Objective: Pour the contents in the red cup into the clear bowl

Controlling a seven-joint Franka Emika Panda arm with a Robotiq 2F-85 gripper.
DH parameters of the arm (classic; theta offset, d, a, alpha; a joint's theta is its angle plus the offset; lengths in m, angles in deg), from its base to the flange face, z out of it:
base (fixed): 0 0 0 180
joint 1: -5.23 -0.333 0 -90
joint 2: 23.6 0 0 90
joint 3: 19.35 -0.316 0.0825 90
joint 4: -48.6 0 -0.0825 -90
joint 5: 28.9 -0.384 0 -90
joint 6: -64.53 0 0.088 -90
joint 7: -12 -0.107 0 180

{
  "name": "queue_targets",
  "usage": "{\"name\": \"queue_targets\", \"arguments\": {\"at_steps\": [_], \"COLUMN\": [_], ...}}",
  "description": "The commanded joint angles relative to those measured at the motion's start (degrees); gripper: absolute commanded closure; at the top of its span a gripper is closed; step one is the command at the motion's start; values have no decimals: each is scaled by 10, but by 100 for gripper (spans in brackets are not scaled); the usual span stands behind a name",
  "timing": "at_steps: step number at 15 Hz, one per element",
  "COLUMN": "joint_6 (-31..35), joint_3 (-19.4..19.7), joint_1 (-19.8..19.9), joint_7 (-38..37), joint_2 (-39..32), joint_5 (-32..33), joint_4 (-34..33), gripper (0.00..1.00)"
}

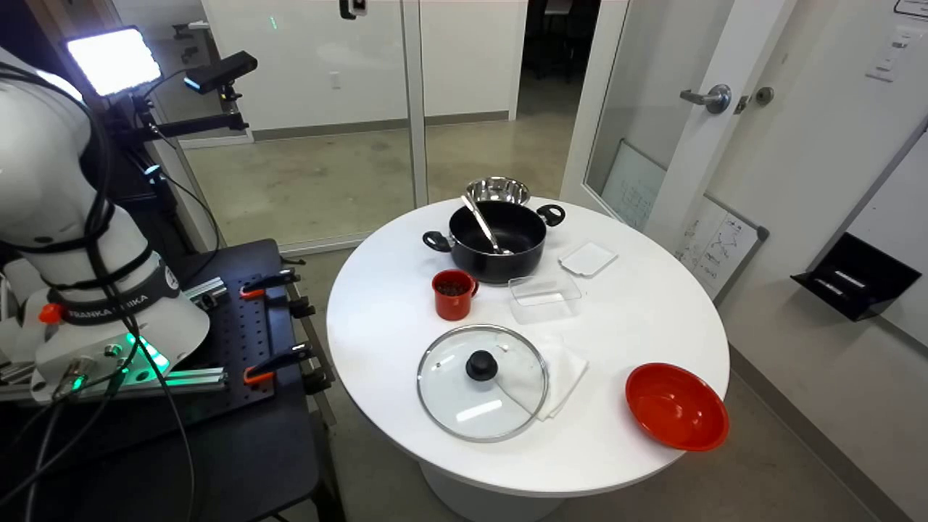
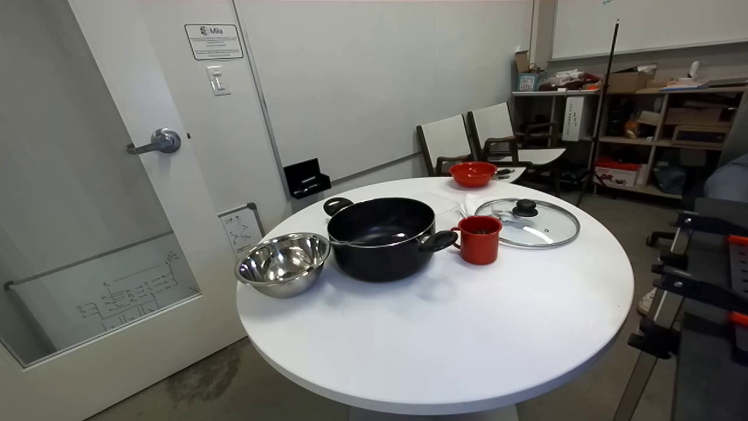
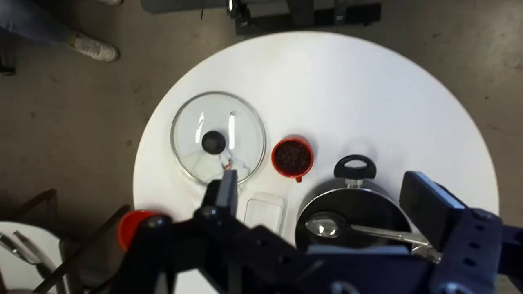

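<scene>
Your gripper (image 3: 320,179): jaws wide apart. Cup (image 1: 452,306) upright on table (image 1: 391,348), dark contents (image 3: 292,157) inside; clear bowl (image 1: 547,312) near it, just beside pot (image 1: 500,267).

The red cup (image 1: 450,307) is stood upright on the white table (image 1: 384,362); its small cylindrical body is glossy red, and its loop handle is turned to the side on which the clear bowl (image 1: 544,309) is set. Dark, grainy contents (image 3: 292,158) are held inside and, in the wrist view, are seen spread across the opening. The clear bowl is placed near the cup, apart from it: a small colourless rectangular dish with rounded corners, set open side up, its lower end hidden in the wrist view
</scene>
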Motion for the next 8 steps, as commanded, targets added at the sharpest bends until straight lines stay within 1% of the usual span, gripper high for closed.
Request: {"name": "queue_targets", "arguments": {"at_steps": [1,2,3,4,5,8], "joint_6": [107,134,127,97,104,105], "joint_3": [-13,-15,-13,-2,-3,-1], "joint_1": [5,9,17,17,5,6], "joint_7": [-48,-70,-105,-108,-83,-85], "joint_2": [0,-1,-17,-31,-12,-20], "joint_5": [88,113,116,88,93,93], "joint_4": [48,62,60,54,55,59], "gripper": [2,1,0,0,0,0]}}
